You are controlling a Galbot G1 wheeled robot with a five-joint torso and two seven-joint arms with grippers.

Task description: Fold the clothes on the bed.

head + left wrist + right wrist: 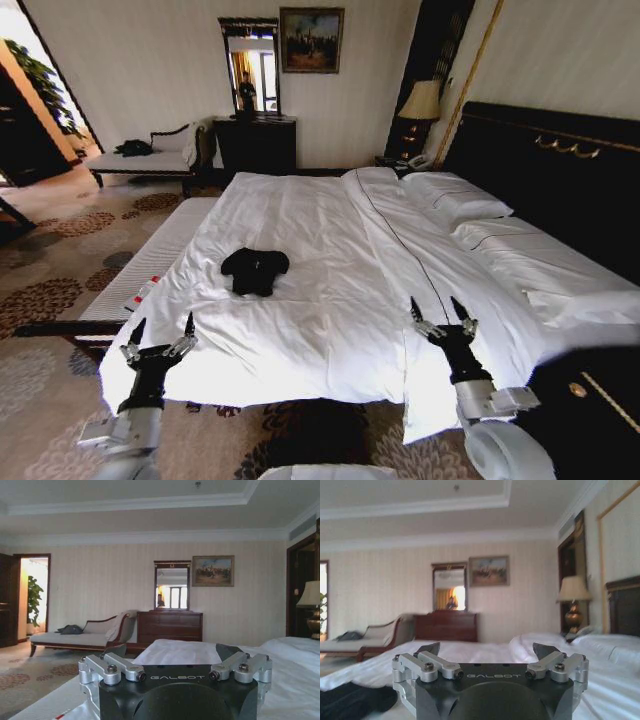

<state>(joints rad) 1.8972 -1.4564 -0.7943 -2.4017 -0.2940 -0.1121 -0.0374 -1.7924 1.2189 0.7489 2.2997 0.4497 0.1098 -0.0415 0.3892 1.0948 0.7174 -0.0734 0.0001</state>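
Note:
The black T-shirt (255, 270) lies spread out fairly flat on the white bed (330, 320), left of its middle; the right wrist view catches it as a dark patch (355, 700) low beside the gripper. My left gripper (160, 331) hovers open over the bed's near left corner, well short of the shirt. Held up over the near right part of the bed, my right gripper (442, 309) is open too, with nothing between its fingers. Both point toward the far wall.
A white-cushioned bench (150, 262) runs along the bed's left side. A chaise (140, 160) with a dark heap of cloth, a dark dresser (256, 140) with a mirror and a lamp (420, 105) stand at the far wall. Pillows (470, 205) lie by the dark headboard (560, 170).

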